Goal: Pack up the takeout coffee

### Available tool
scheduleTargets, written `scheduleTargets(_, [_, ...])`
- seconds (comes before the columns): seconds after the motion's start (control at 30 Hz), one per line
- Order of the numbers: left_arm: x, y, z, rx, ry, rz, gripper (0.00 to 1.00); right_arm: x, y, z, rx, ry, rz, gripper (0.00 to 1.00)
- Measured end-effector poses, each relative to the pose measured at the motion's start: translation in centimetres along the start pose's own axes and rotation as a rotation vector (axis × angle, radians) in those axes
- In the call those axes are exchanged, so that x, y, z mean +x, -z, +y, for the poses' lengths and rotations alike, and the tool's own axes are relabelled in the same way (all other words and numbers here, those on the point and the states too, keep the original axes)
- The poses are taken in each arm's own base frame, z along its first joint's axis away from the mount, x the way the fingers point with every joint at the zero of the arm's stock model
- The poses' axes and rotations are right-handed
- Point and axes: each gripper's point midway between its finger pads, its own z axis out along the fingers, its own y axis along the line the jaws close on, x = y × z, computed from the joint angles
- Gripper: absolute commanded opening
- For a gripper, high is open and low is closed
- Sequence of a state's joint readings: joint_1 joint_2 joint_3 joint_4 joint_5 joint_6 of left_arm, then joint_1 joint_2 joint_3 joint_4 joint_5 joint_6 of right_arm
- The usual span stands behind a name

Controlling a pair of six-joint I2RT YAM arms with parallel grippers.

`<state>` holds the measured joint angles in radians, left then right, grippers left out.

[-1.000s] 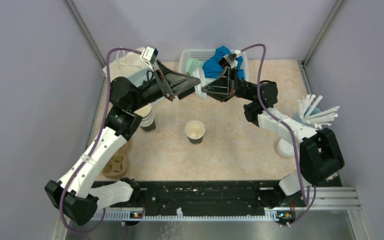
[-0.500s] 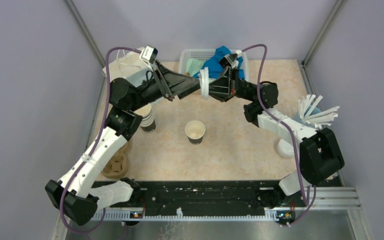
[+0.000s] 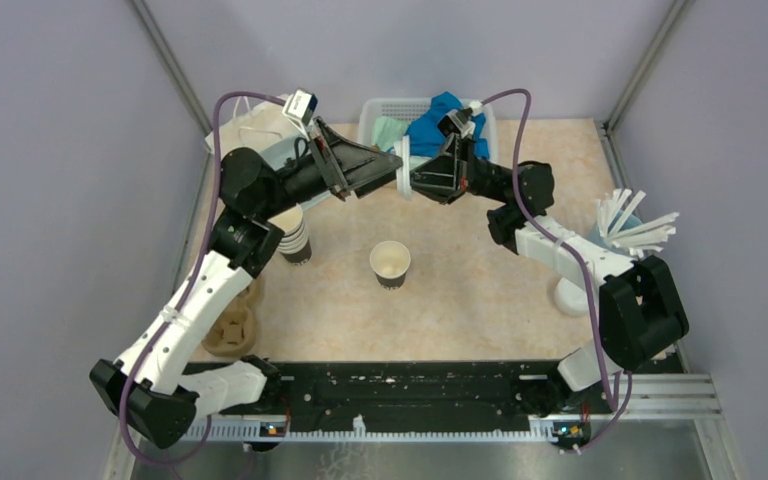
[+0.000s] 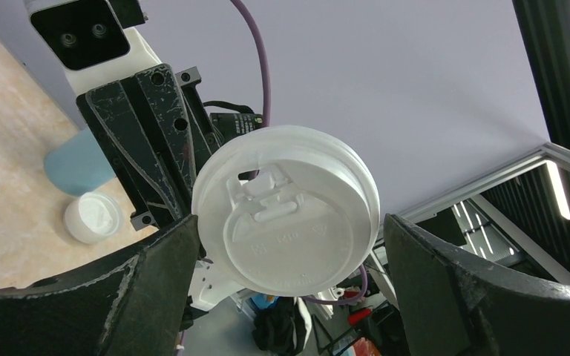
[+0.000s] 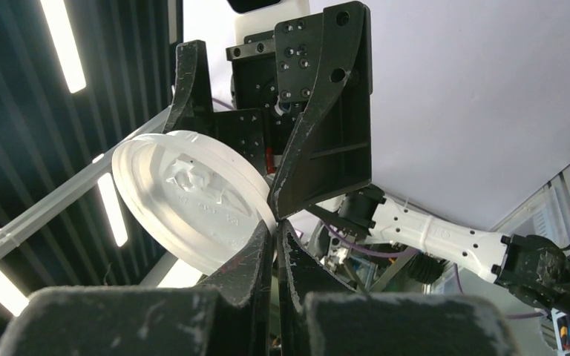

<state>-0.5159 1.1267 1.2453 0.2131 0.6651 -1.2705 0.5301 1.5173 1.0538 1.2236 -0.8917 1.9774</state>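
The left pincer [image 3: 392,168] is spread wide with a finger on each side of the white lid [image 4: 286,211], which stands on edge in the air with its top facing that pincer, and just right of the lid the right pincer [image 5: 276,222] pinches its rim tight.

The lid [image 3: 405,183] stands on edge between the left gripper [image 3: 396,165] and the right gripper [image 3: 416,178], in front of the basket [image 3: 372,118]. Nearer, mid-table, stands a cup [image 3: 390,264]; left of it, stacked cups [image 3: 296,240]. The tray [image 3: 230,330] lies nearer still, apparently partly under the left arm [image 3: 195,300].
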Motion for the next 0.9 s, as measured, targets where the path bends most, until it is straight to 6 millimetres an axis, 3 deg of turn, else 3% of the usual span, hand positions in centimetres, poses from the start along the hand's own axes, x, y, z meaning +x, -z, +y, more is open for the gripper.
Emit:
scheduleTargets(0.57, [0.0,-0.1,0.8,-0.031,0.006,0.002,0.79,-0.1,0.0,-0.3,0.011,0.000,-0.001,0.00])
scheduleTargets(0.6, [0.0,-0.1,0.8,-0.032,0.006,0.001,0.79,-0.1,0.0,-0.3,0.011,0.000,0.000,0.02])
scheduleTargets(0.77, [0.0,-0.1,1.2,-0.044,0.007,0.002,0.81,-0.1,0.0,-0.3,0.012,0.000,0.000,0.34])
scheduleTargets(0.9, [0.1,0.1,1.8,-0.083,-0.003,0.009,0.81,-0.1,0.2,-0.7,0.021,-0.001,-0.008,0.54])
